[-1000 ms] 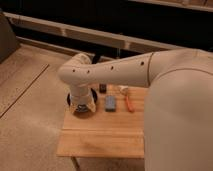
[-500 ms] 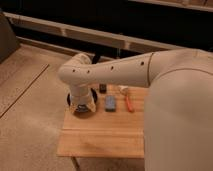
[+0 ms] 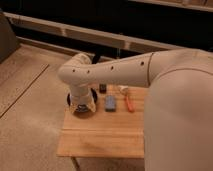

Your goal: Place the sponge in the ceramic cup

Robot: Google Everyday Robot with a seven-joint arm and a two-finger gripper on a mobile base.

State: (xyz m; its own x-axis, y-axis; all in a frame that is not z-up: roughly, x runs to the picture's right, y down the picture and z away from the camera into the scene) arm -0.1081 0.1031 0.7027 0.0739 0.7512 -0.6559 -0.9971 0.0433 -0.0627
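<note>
The sponge (image 3: 110, 103) is a small blue-grey block lying flat on the wooden table (image 3: 105, 135), near its back middle. My white arm reaches in from the right, bends at the elbow and points down at the table's back left corner. My gripper (image 3: 81, 106) hangs there, right over the wide dark bowl (image 3: 92, 95), a short way left of the sponge and not touching it. The ceramic cup does not show; the arm and wrist cover the area around the bowl.
A small black block (image 3: 102, 88) sits behind the sponge. An orange-handled tool (image 3: 129, 103) with a pale end lies to the sponge's right. My large white arm covers the table's right side. Speckled floor lies left of the table, and a dark wall with a rail stands behind it.
</note>
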